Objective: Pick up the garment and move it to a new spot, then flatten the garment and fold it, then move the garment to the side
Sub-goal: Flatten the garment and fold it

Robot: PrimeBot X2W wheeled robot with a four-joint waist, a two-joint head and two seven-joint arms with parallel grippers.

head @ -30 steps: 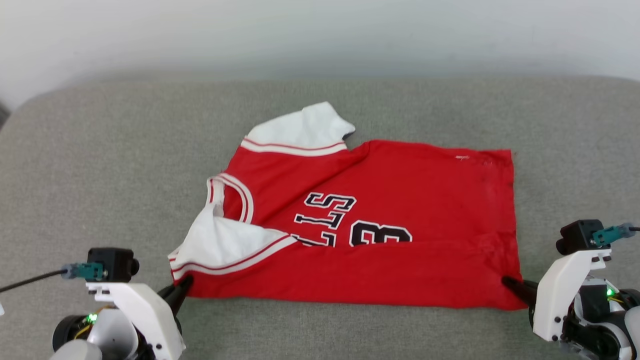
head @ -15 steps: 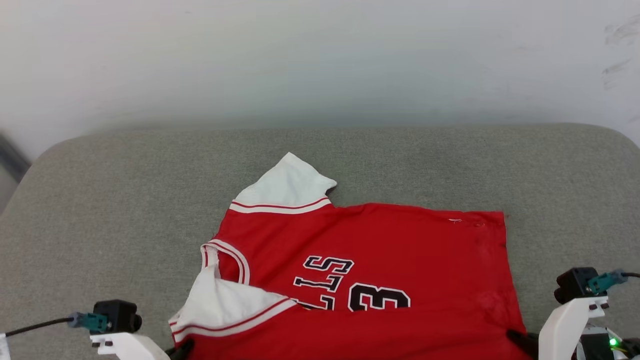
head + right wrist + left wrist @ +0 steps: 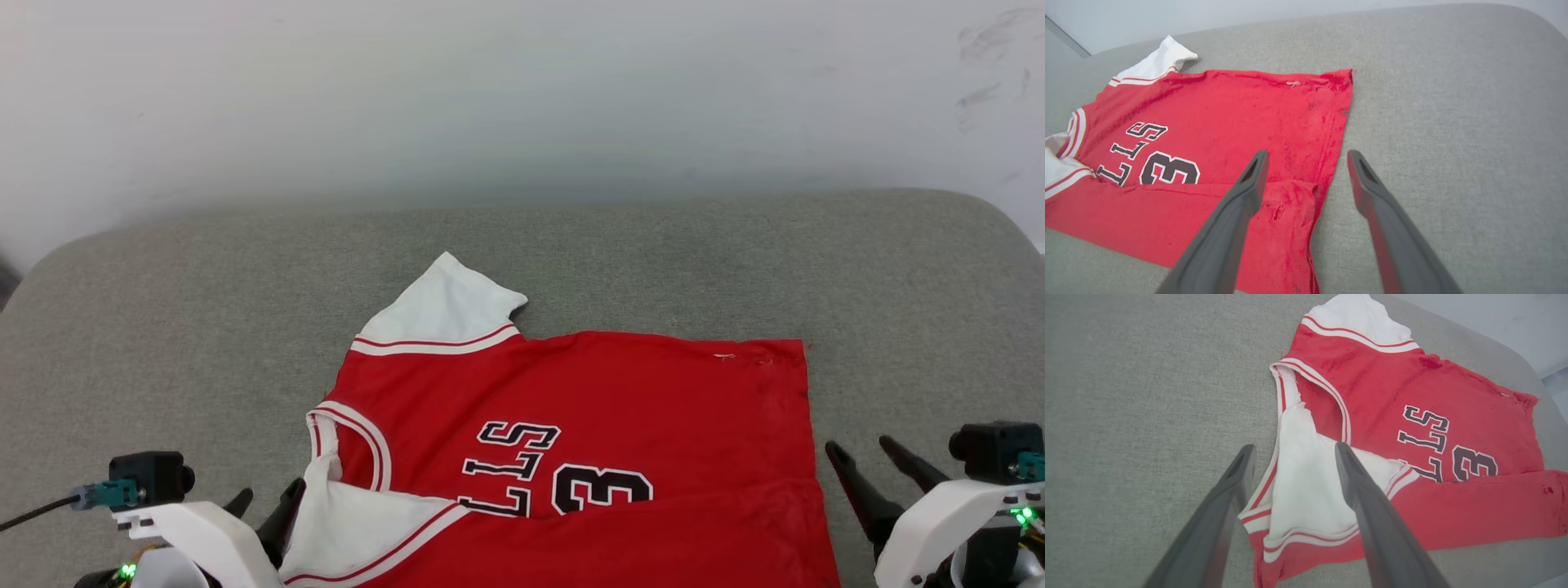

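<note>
Soft cloth on coarse cloth, hard plastic at the edges.
Matt red knit on the garment [image 3: 653, 408], faintly fuzzy and creased, with white sleeve cloth just as dull and flat black lettering outlined in white; grey woven upholstery over the counter [image 3: 163, 327], rough-grained and matt; smooth dark plastic with a dull sheen on the left pincer [image 3: 271, 490] and right pincer [image 3: 856, 443]; glossy white plastic on the wrist shells [image 3: 204, 531]; pale, smooth, lightly scuffed paint on the wall [image 3: 522, 98].

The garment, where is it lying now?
In the head view the garment lies low and centre on the grey cushion, near edge folded over, between the left pincer and right pincer, both open.
</note>
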